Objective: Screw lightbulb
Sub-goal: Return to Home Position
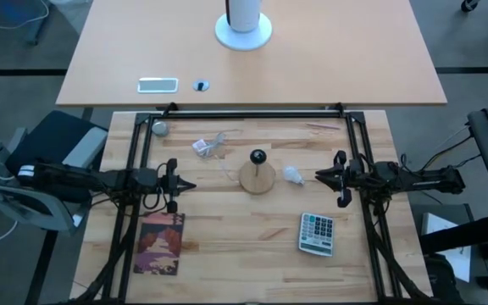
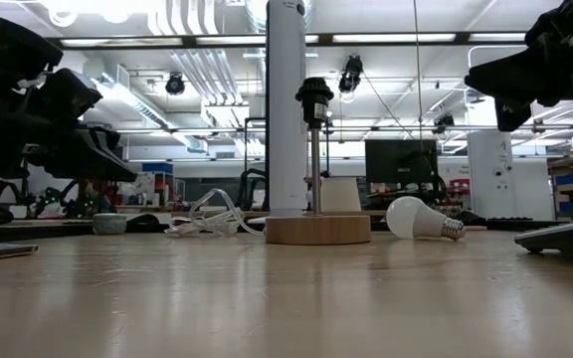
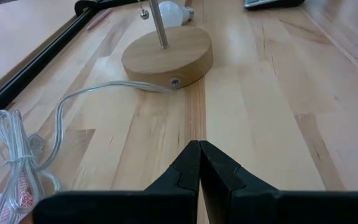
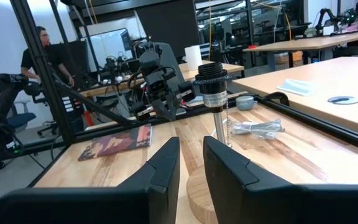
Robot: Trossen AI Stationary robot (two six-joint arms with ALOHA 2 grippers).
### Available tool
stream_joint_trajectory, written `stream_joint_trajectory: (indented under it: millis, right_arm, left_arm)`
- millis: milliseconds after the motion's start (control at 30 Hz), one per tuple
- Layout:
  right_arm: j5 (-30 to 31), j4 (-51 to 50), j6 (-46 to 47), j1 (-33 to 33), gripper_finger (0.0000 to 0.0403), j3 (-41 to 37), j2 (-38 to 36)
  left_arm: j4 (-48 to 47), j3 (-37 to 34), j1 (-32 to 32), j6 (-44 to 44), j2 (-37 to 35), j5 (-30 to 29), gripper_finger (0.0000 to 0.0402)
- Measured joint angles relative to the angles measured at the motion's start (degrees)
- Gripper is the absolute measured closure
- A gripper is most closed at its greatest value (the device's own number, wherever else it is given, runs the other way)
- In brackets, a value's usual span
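Across the wooden worktop [image 1: 227,254] the two arms are held raised, one at each side, pointing inward at the middle. The left gripper [image 3: 199,155] hovers above bare wood short of the lamp [image 1: 257,175], its fingers pressed together and holding nothing. The right gripper [image 4: 191,146] faces the lamp from the other side, its fingers a little apart and likewise empty. The lamp stands upright on its round wooden base at the centre, and its dark socket [image 2: 314,99] at the top of the stem has nothing in it. The lightbulb [image 1: 292,175] lies on its side on the wood just beside the base, not touching it, between the lamp and the right gripper, with its silvery screw end turned away from the lamp. So the bulb is out of the lamp and neither arm has hold of it. The main risk, as I judge it, is that loose bulb: it is rounded and unsupported, so a low sweep of the right arm, or a knock to the worktop, could set it rolling. The lamp's thin clear cable [image 3: 92,93] trails on the left gripper's side, and snagging it could tip the lamp.
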Motion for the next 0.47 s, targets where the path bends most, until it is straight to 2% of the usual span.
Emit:
stream_joint_trajectory:
  millis: [467]
  right_arm:
    - [0.0,0.0,0.0,0.0,0.0358,0.0,0.0]
  left_arm:
    - [0.0,0.0,0.0,0.0,0.2,0.0,0.0401]
